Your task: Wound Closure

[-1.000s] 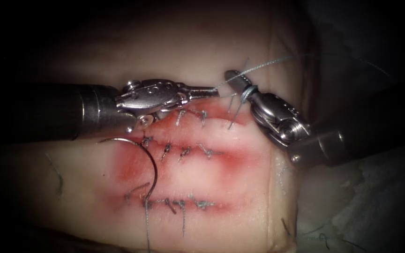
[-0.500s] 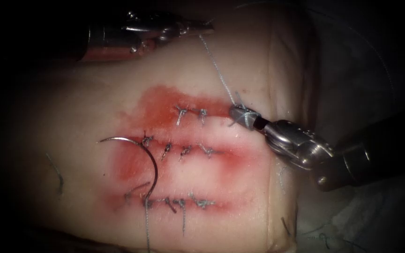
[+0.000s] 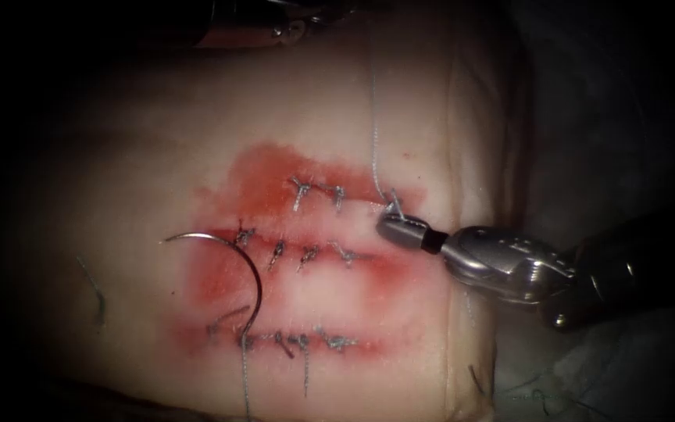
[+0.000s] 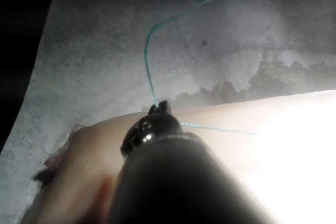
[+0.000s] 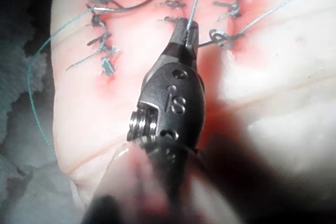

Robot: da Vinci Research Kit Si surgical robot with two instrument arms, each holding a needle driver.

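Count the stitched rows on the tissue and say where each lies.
3 on the tissue: top row by the right tool, middle row beside the needle, bottom row. None seems hidden.

Support: grey cloth point(image 4: 100, 51) spread under the tissue point(image 3: 337, 117).
On cloth: tissue; loose thread point(image 4: 149, 66).
On tissue: curved needle point(image 3: 253, 270), lying free; red fluid point(image 3: 259, 176); knotted stitches point(image 3: 306, 254).

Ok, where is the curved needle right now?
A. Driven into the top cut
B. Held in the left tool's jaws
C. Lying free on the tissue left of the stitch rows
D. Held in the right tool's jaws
C. The curved needle lies on the tissue, held by neither tool; the right tool is shut on the thread by the top cut, and the left tool holds it partway along.
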